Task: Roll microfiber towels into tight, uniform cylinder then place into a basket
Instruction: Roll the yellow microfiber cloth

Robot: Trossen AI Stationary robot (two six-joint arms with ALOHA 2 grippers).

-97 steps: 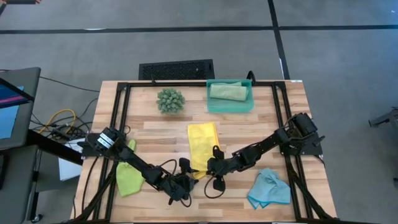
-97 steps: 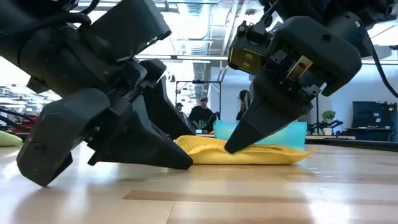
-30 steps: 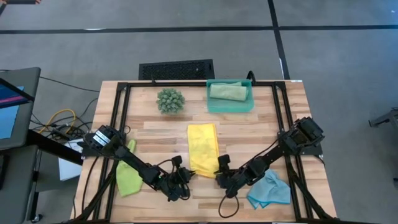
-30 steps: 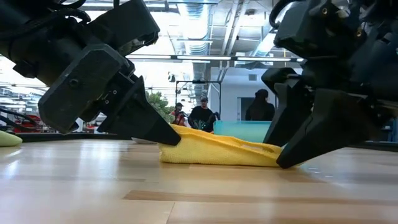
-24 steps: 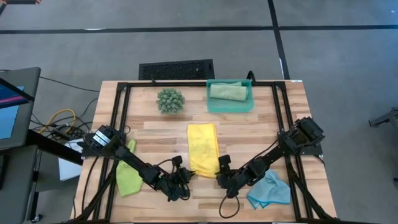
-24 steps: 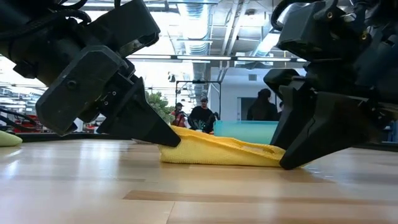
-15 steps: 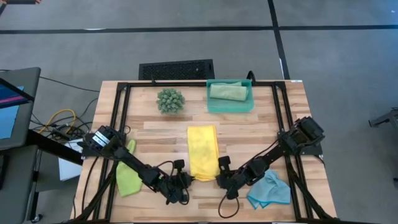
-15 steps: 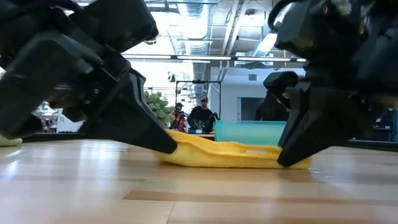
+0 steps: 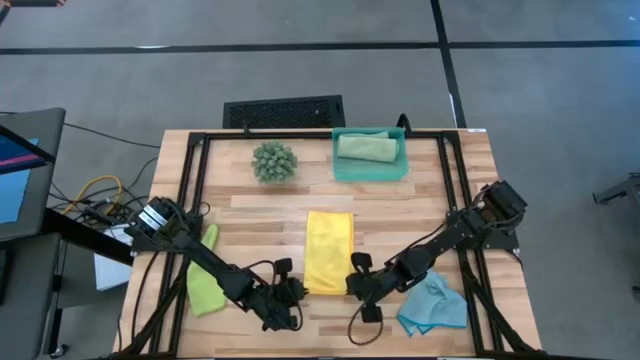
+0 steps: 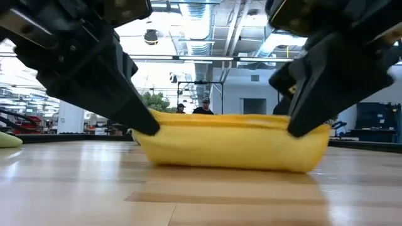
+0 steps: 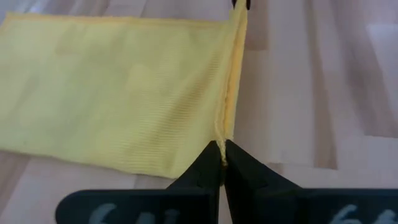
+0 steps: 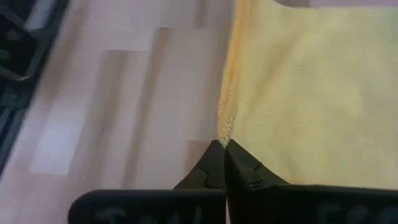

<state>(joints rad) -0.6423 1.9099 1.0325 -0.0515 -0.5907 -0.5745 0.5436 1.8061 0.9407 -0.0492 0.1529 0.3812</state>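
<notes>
Both tools, left tool [image 9: 293,291] and right tool [image 9: 352,285], are pinching the yellow towel [image 9: 328,251] corners (edge seemingly lifting off the worktop [image 9: 400,205]).

A towel [image 9: 329,251] lies at the centre of the desk [image 9: 260,215], its near corners pinched between the left gripper [image 9: 296,290] and right gripper [image 9: 352,284]. Behind it sits the basket [image 9: 370,170] with a rolled towel [image 9: 367,147] inside, the plant ball [image 9: 274,161] to its left.
</notes>
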